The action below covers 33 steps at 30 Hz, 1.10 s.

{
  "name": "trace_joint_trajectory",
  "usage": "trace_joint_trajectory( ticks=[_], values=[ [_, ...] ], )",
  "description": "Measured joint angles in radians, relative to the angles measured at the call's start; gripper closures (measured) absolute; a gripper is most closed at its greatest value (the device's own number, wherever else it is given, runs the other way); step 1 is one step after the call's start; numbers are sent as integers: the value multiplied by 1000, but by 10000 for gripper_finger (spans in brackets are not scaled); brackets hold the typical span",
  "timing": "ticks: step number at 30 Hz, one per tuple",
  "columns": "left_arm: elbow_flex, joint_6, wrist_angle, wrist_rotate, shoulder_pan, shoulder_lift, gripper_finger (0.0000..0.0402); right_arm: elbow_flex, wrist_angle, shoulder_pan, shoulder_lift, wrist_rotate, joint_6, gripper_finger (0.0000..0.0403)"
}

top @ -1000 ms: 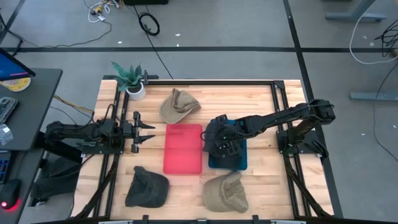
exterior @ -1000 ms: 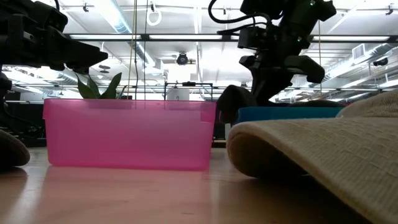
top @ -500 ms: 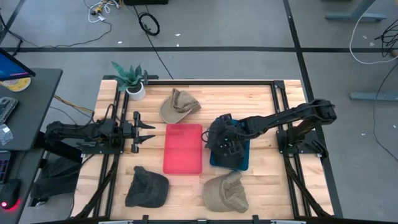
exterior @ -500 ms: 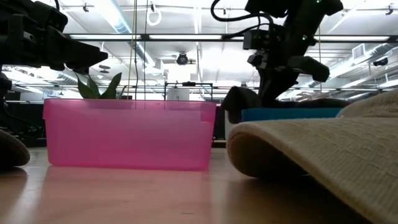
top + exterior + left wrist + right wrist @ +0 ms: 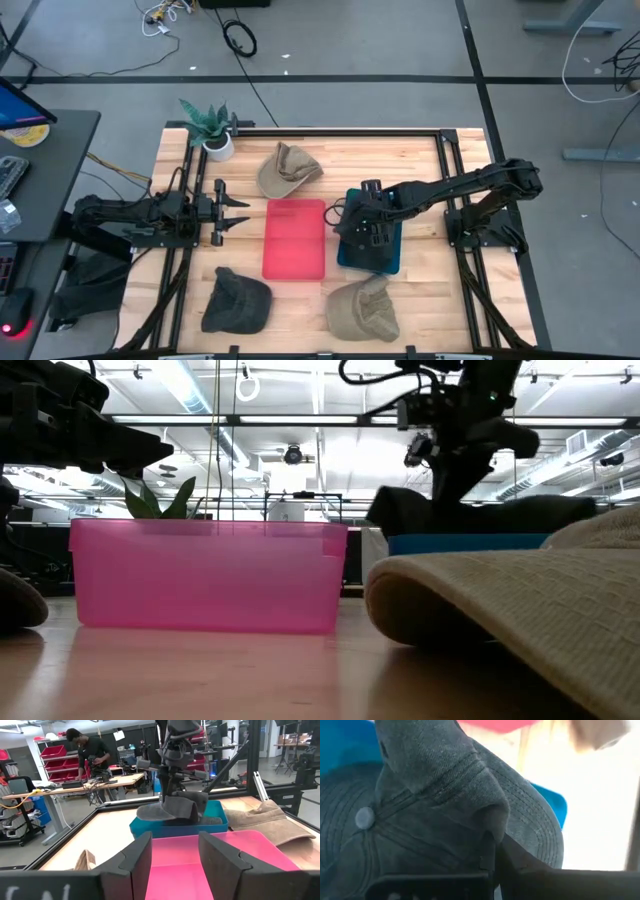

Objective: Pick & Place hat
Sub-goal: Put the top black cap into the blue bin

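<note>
Dark grey hat [image 5: 362, 222] hangs pinched in the right claw [image 5: 368, 208], directly beneath it, over the blue bin [image 5: 388, 258]. Left claw [image 5: 238, 213] waits spread, well apart beyond the pink bin [image 5: 294, 240]; right arm is nearer.

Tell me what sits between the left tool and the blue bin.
The pink bin lies between the open left tool and the blue bin, seen best in the high view.
</note>
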Motion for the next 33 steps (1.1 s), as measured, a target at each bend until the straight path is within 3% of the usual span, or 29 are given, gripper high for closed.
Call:
trace_joint_trajectory(
  ticks=[9,19,33],
  values=[
    [0,0,0,0,0,0,236,-68,25,0,0,-7,-46,403],
    [0,0,0,0,0,0,236,-198,228,-38,4,-66,-103,403],
    [0,0,0,0,0,0,236,-224,309,-124,10,-155,-168,403]
  ],
)
